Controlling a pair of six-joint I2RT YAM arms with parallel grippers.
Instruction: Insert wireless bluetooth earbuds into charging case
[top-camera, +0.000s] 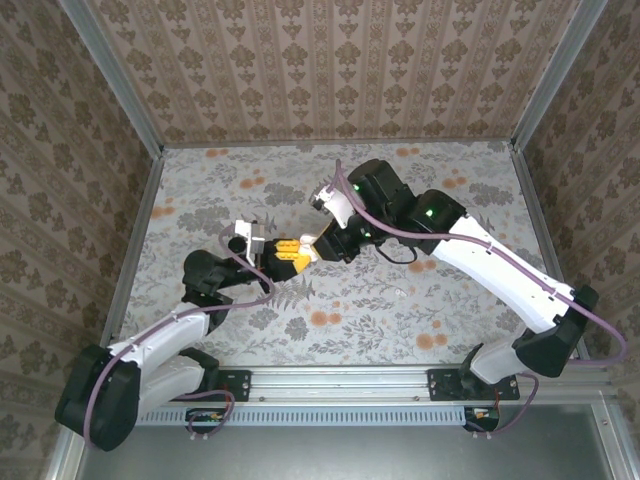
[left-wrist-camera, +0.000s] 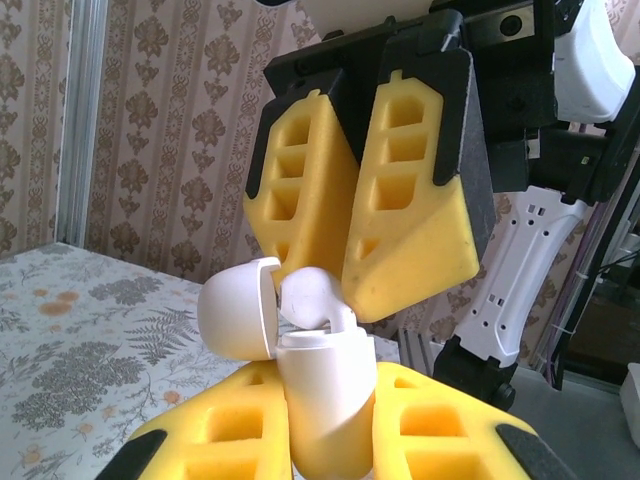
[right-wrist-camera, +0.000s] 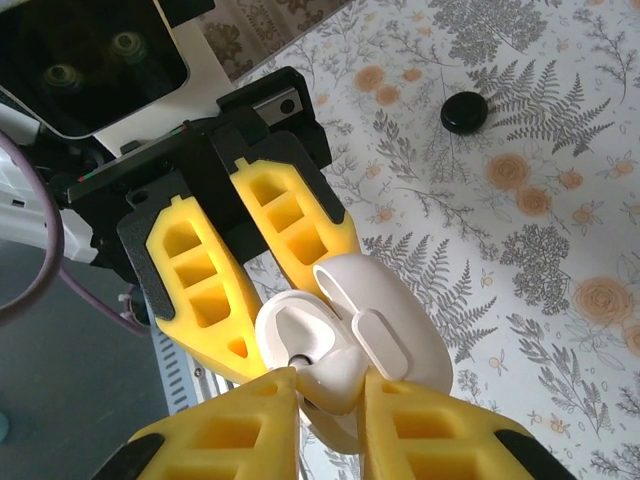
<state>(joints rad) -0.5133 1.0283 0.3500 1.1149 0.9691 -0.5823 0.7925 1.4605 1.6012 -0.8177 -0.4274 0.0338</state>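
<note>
Case (left-wrist-camera: 325, 400): white, glossy, rounded, held off the table (top-camera: 400, 330) near its centre, lid (left-wrist-camera: 238, 318) hinged open. Left gripper (top-camera: 296, 254), near side: jaws clamped on the case body. Right gripper (left-wrist-camera: 330, 292), just beyond: jaws almost closed, tips at the open mouth; cannot tell whether they pinch anything. Black round disc (right-wrist-camera: 464, 112) lies on the table, well apart.

— Do we find any writing to read here?
— None that we can make out. The charging case (left-wrist-camera: 325, 400) looks plain glossy white to us, with no brand or mark.
— And the table (top-camera: 350, 320)?
— We see printed ferns and orange flowers, no letters. The walls (top-camera: 330, 70) carry a repeated ornament in stripes, nothing we can read as text or number.
</note>
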